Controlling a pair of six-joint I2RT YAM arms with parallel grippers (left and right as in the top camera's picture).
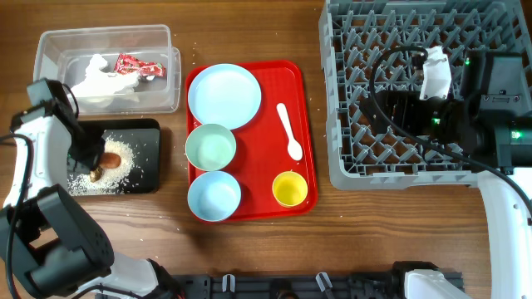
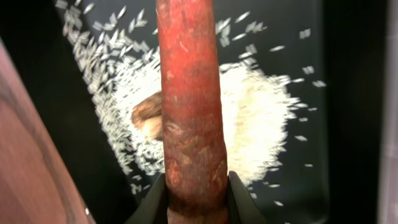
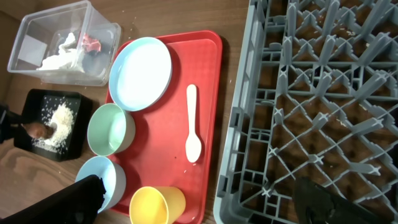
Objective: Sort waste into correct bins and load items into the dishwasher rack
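Observation:
My left gripper [image 2: 197, 199] is shut on the orange carrot-like stick [image 2: 189, 106], which hangs over the black tray [image 2: 348, 124]. Below it lie a heap of white rice grains [image 2: 255, 124] and a small brown lump [image 2: 148, 115]. Seen from overhead, the stick [image 1: 110, 158] is over the black tray [image 1: 145, 129]. The clear tub [image 1: 50, 46] holds the crumpled napkin [image 1: 100, 81] and the red-and-white wrapper [image 1: 137, 65]. My right gripper [image 3: 208, 202] stands wide open and empty, above the near left corner of the grey dishwasher rack [image 1: 349, 158].
The red tray [image 1: 303, 124] carries the light blue plate [image 1: 224, 95], two pale bowls [image 1: 210, 147] [image 1: 214, 196], the yellow cup [image 1: 289, 188] and the white spoon [image 1: 289, 131]. Stray rice grains dot the wood beside the black tray. My right arm [image 1: 490, 91] lies across the rack.

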